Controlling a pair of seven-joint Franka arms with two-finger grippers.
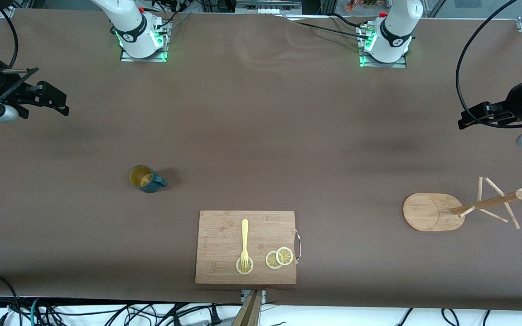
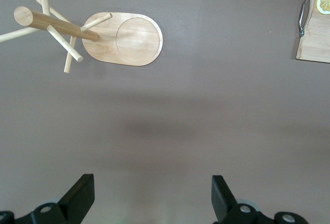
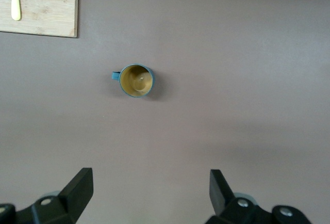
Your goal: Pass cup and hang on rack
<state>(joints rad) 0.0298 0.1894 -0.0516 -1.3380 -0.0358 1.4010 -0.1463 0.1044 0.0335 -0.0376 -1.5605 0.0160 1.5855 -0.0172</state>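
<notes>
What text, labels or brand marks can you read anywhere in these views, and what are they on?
No readable text in any view.
Round dark emblems on the two arm bases and: too small to read.
The cup, rack, cutting board, fork and lemon slices: no lettering shows.

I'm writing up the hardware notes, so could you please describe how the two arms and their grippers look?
Both arms are glossy white with black joint bands and red buttons near their bases, which sit on metal plates lit green. Black cables trail from each. The left gripper and right gripper are black, with angular, wedge-shaped fingers.
</notes>
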